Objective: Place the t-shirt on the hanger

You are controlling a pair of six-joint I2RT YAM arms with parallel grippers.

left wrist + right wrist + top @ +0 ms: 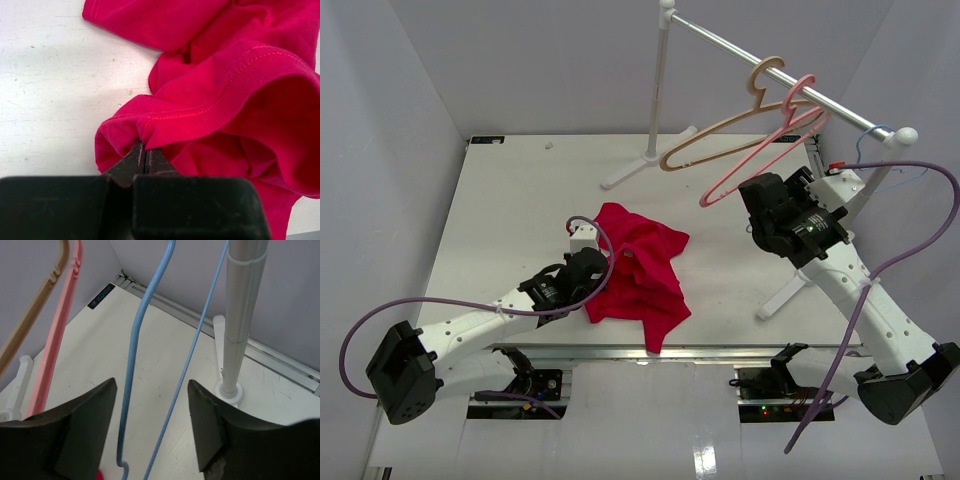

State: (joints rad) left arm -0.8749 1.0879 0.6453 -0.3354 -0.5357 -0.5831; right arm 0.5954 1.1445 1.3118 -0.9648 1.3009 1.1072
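Note:
The crimson t-shirt (642, 272) lies crumpled on the white table, just ahead of my left arm. My left gripper (603, 268) is shut on a stitched hem fold of the t-shirt (215, 95), and the pinch shows at the fingertips (144, 151) in the left wrist view. The thin light-blue hanger (876, 133) hangs near the right end of the rail. My right gripper (765, 205) is raised beside it. In the right wrist view that gripper (152, 385) stands open. Two of the hanger's wires (133, 360) run between its fingers without touching either one.
A tan hanger (720, 135) and a pink hanger (760, 160) hang on the white rail (770, 70), left of the blue one. The rack's pole (240, 315) stands close on my right gripper's right side. The rack's feet (790, 293) rest on the table.

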